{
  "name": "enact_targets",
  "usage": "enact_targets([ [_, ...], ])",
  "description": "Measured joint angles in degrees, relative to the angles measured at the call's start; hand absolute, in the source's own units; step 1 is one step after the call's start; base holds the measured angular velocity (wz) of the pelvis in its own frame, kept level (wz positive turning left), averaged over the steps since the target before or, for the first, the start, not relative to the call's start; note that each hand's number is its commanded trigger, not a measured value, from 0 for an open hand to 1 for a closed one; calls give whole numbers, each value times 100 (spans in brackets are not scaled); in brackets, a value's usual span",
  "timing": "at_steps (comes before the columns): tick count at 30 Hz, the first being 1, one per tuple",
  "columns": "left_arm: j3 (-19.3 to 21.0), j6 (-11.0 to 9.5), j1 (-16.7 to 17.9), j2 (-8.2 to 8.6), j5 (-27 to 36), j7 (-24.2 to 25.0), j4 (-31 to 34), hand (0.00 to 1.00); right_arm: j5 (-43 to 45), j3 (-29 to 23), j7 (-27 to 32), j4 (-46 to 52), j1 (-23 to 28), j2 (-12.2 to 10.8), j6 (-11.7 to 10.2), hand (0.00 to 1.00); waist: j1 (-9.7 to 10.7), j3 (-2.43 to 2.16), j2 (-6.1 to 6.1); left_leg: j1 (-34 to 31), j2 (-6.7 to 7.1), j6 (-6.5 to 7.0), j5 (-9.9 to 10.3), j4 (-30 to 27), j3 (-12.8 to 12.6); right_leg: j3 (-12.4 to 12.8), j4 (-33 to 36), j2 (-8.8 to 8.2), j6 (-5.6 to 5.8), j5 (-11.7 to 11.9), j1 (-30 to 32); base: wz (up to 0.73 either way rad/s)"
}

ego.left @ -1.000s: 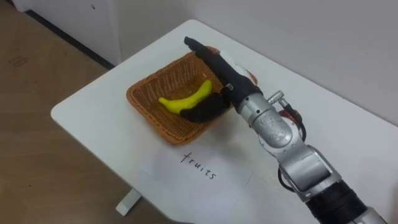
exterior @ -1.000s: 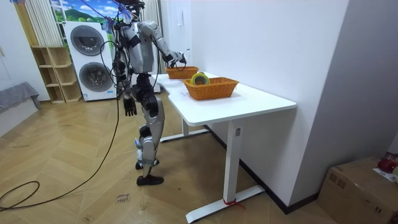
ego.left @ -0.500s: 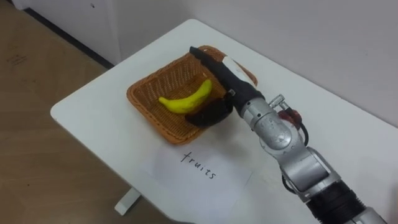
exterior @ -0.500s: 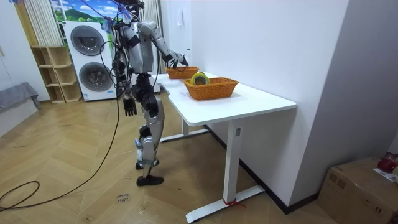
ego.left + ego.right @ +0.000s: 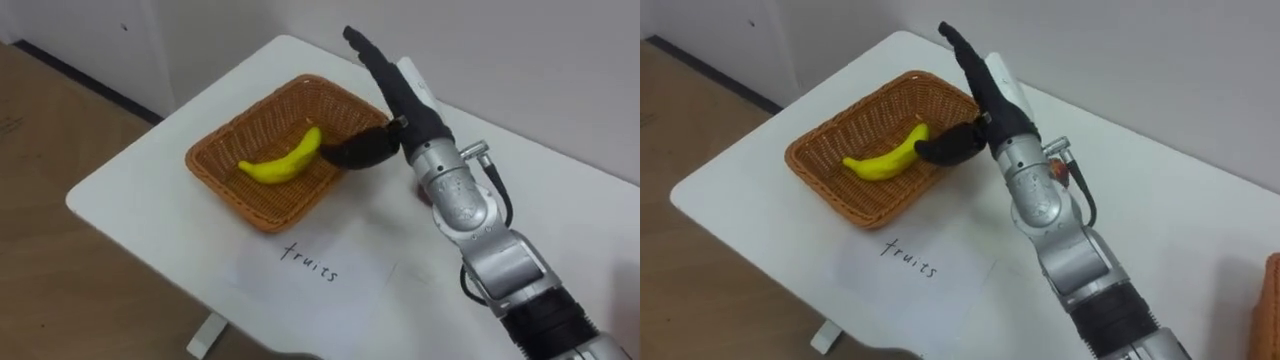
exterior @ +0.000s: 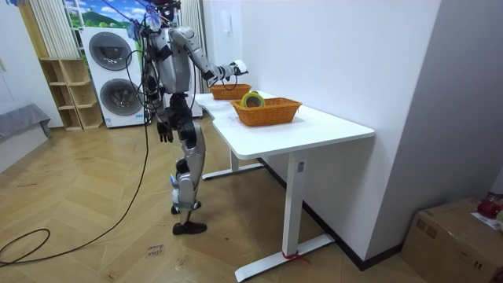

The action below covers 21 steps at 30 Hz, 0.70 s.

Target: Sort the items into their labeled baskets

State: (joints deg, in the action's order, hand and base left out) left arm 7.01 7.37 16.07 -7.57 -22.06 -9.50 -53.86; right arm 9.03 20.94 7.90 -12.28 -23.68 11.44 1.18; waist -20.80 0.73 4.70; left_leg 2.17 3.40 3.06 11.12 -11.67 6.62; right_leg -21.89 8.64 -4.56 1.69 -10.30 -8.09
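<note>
Since the last look the banana [image 5: 280, 162] has stayed flat in the wicker basket [image 5: 262, 222], while the right hand [image 5: 395, 90] has risen off it to above the far rim. Fingers straight and together, holding nothing. Paper label [image 5: 360, 290] lies just beside the basket on the surface [image 5: 130, 180]. Left hand [image 6: 163, 132] hangs at the hip. Judged: fruit drop done. Next: draw the arm back and find the next item.

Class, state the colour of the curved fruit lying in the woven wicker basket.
Yellow. The curved banana shows best in the left eye view.
</note>
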Motion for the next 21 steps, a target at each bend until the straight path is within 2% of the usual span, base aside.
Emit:
enact_targets([
  [5, 0, -18, -46, -2, 4, -10, -259, 0, -210, -20, 174, 0, 0, -2, 0, 0, 48, 0, -20, 89, -32, 2, -4, 37, -154, 150, 0, 16, 0, 1, -14, -16],
  [9, -154, -15, -95, -11, 7, -88, -394, 0, -640, -25, 323, 0, -1, -23, 0, 0, 190, 1, -22, 90, -40, 1, -4, 54, -160, 150, 0, 21, 0, 2, -26, -1],
  [13, -155, -22, -116, -10, 7, -116, -432, 0, -867, -38, 374, -1, -1, -16, -1, 0, 226, -4, -33, 110, -58, -3, -6, 88, -188, 180, 0, 35, -3, 3, -21, -3],
  [17, -153, -28, -127, -4, 3, -116, -480, 0, -1113, -59, 388, -72, -1, 0, -45, 0, 311, -25, -105, 154, -58, -3, -7, 98, -201, 247, -9, 40, -3, 3, -66, 0],
  [21, -156, -50, -148, 27, 6, -103, -560, 0, -1327, -307, 386, -131, 0, 26, -167, 0, 367, -3, -206, 199, -59, -2, -7, 96, -263, 288, -11, 40, -2, 3, -111, -2],
])
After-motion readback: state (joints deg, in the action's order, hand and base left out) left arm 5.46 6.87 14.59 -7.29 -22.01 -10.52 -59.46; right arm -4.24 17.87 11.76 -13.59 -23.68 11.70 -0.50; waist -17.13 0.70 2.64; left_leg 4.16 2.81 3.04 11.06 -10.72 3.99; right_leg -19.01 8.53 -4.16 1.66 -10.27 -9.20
